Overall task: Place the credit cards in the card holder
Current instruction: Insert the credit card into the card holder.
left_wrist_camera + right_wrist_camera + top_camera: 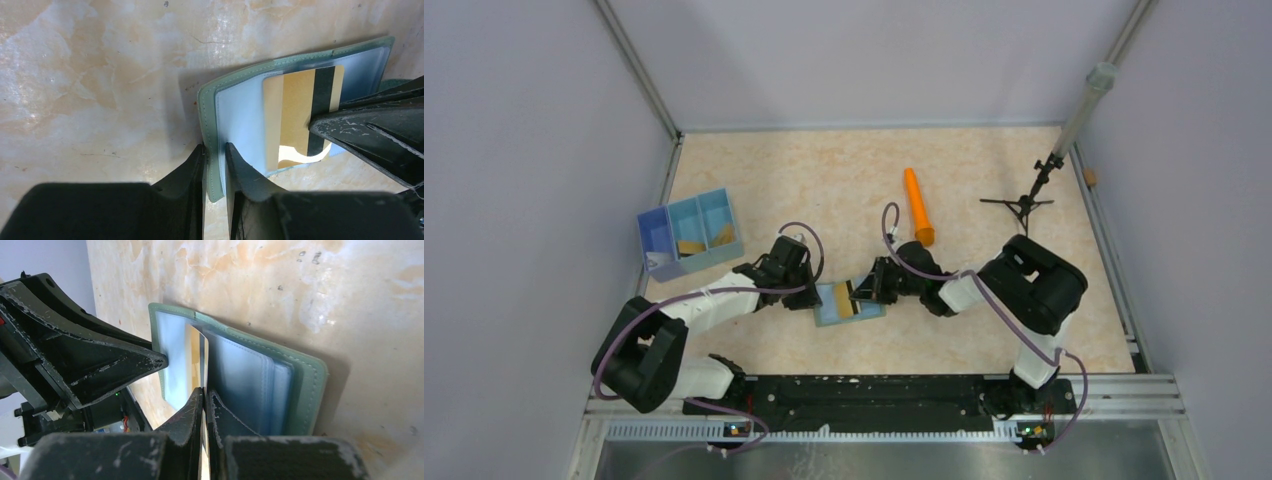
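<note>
Where the card holder lay: opened flat on the desk, between the arms.
Left jaws: pressed onto its cover edge, evidently so that it was held open and anchored.
Right jaws: pinched on one credit card (dark stripe showing), apparently part-way into a clear sleeve.
Remaining cards: seen in the blue tray.

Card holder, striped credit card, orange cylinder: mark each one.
card holder (pixel 240 120), left wrist view, pale blue inner sleeve.
striped credit card (pixel 295 110), left wrist view, gold face beside stripe.
orange cylinder (pixel 917 207), top external view, mid-body.
</note>
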Motion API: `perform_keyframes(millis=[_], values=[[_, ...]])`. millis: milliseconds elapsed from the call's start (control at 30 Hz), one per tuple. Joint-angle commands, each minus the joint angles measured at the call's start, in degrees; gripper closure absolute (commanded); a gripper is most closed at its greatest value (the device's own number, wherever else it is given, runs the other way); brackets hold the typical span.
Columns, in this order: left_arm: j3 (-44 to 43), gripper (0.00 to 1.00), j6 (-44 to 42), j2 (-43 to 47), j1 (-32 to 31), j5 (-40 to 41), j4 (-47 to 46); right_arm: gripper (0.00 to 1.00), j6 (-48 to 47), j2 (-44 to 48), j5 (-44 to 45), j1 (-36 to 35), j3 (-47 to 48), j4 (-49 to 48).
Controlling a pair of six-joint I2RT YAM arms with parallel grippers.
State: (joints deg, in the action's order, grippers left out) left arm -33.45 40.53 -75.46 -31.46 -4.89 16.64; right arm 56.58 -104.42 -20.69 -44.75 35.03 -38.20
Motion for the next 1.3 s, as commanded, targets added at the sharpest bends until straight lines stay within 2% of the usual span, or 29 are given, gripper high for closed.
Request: perform_keyframes(millis=[0, 333, 600, 667, 700, 900, 1100, 1267], values=[[1.01, 0.78, -0.96, 0.89, 0.11, -0.24, 0.31, 1.0, -2.88, -2.95, 4.31, -1.74, 1.0, 3.04], [1.19, 0.77, 0.33, 1.24, 0.18, -0.71, -0.15, 1.0, -3.07, -2.73, 4.83, -3.08, 0.75, 4.91], [2.86, 0.65, 2.79, 1.59, 0.17, -4.02, -3.59, 1.0, -2.34, -3.77, 6.55, -5.38, 1.25, 6.16], [3.59, 0.64, 3.61, 1.86, 0.22, -5.11, -5.2, 0.93, -2.76, -3.49, 6.91, -5.72, 1.55, 6.52], [3.85, 0.64, 4.04, 1.95, 0.26, -5.31, -5.86, 0.86, -3.3, -3.18, 7.28, -5.88, 1.85, 7.2], [4.78, 0.76, 4.63, 1.53, 0.27, -3.85, -6.21, 0.65, -9.31, 2.26, 12.55, -6.22, 4.36, 16.66], [5.33, 0.79, 4.29, 1.66, 0.35, -3.86, -6.48, 0.53, -16.18, 6.9, 18.48, -6.66, 8.47, 28.18], [5.58, 0.8, 4.31, 1.78, 0.4, -4.01, -7.01, 0.48, -19.97, 8.4, 19.87, -7.64, 10.55, 31.52]])
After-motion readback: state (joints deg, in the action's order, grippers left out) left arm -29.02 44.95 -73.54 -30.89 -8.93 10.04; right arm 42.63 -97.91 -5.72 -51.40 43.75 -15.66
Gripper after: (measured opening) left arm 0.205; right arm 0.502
